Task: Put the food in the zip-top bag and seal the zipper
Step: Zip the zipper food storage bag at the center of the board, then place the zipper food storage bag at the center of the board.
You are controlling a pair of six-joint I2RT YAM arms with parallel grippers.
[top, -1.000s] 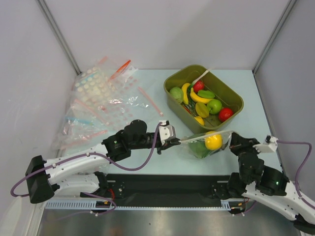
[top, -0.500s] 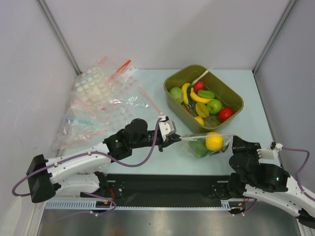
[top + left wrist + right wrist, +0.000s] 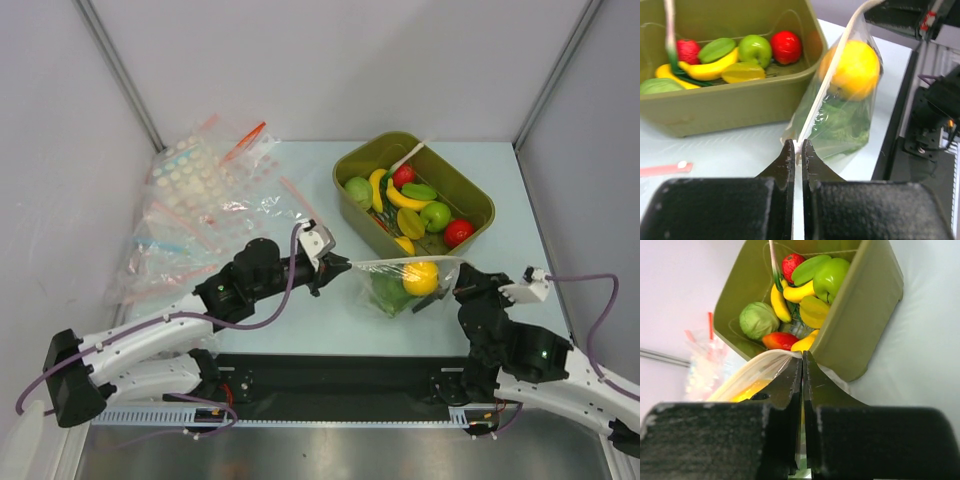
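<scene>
Where the zip-top bag (image 3: 395, 288) hangs: between the two hands, near side of the bench (image 3: 520, 230), just near of the olive tub (image 3: 450, 172).
Bag attitude: stretched left to right, zip edge uppermost, body sagging below; contact of its lower edge with the bench cannot be told.
Left hand (image 3: 796, 147): fingers pressed together on the left end of the bag's zip edge.
Right hand (image 3: 802, 360): fingers pressed together on the right end of the same edge.
Zipper (image 3: 825, 85): pale strip running taut from one hand to the other; whether it is fully pressed closed cannot be told.
Yellow-orange toy fruit (image 3: 850, 70): inside the bag, toward the right end, high against the zip edge.
Toy lettuce (image 3: 837, 122): inside the bag, below and left of the fruit, touching it.
Tub contents: toy bananas, a green apple, red fruit, a pale green cabbage and other green pieces.
Spare bags (image 3: 200, 200): loose heap on the far left of the bench, well apart from both hands.
</scene>
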